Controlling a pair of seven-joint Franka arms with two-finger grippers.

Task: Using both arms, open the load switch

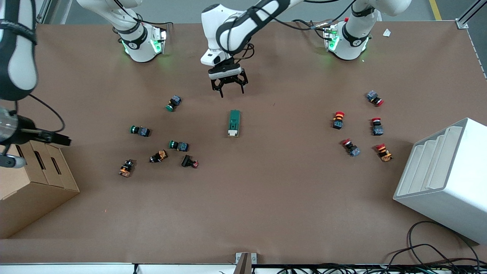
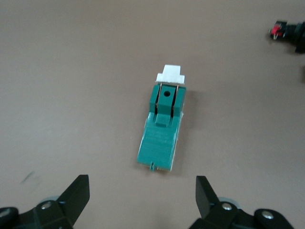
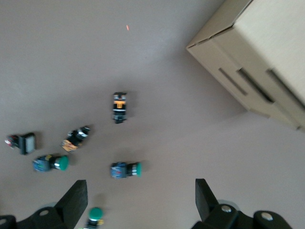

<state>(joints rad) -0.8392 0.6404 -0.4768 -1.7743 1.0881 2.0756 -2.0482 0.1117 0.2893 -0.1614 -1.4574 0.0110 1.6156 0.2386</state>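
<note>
The load switch is a dark-green block with a white lever end. It lies flat near the middle of the table, lever end toward the front camera. My left gripper hangs open well above the table, over the bare spot beside the switch's green end. In the left wrist view the load switch lies ahead of the open left gripper, untouched. The right arm is raised high at its end of the table. My right gripper is open and empty, over the green-capped buttons beside the cardboard box.
Several green-capped and orange push buttons are scattered toward the right arm's end. Several red-capped ones lie toward the left arm's end. A cardboard box and a white stepped rack stand at the two ends, nearer the front camera.
</note>
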